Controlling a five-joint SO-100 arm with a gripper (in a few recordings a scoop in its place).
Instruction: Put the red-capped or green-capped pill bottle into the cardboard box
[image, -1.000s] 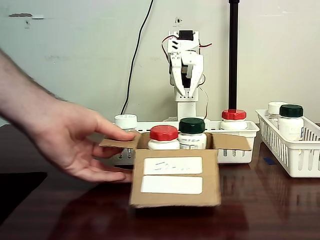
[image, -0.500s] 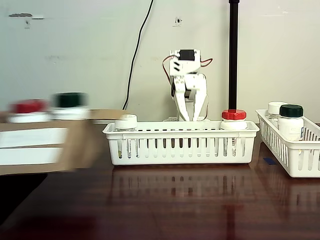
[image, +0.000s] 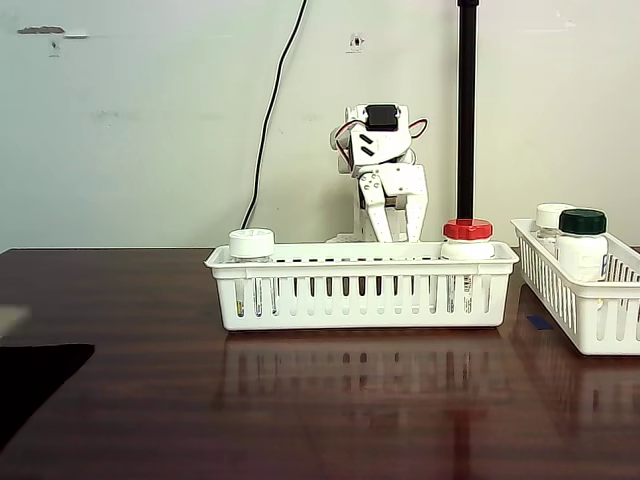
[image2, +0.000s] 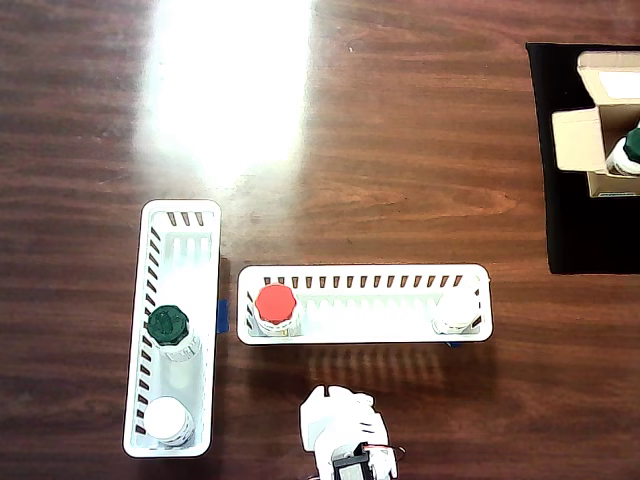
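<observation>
- White arm (image: 385, 170) stands folded behind the long basket in the fixed view, upper part hunched forward, gripper (image: 390, 225) pointing down behind the basket's back rim; overhead view has it at the bottom edge (image2: 340, 430).
- Fingers: tips hidden behind the basket rim, can't tell if open or closed; nothing seen held.
- Cardboard box (image2: 600, 125) sits at the far right edge of the overhead view on a black mat (image2: 585, 220), flaps open, cut off by the frame, well apart from the arm and both baskets.
- One green-capped bottle (image2: 628, 150) inside the box, partly cut off.
- Two white slotted baskets: the long basket (image2: 365, 275) across the arm's front, a second basket (image2: 180, 212) set at a right angle beside it, on a dark wood table (image2: 350, 130).
- Long basket: two bottles, one red-capped bottle (image2: 274, 304) at one end, one white-capped bottle (image2: 456, 310) at the other end.
- Second basket: two bottles, one dark-green-capped bottle (image2: 168, 326), one white-capped (image2: 168, 421).
- Total bottles in view: five, all upright.
</observation>
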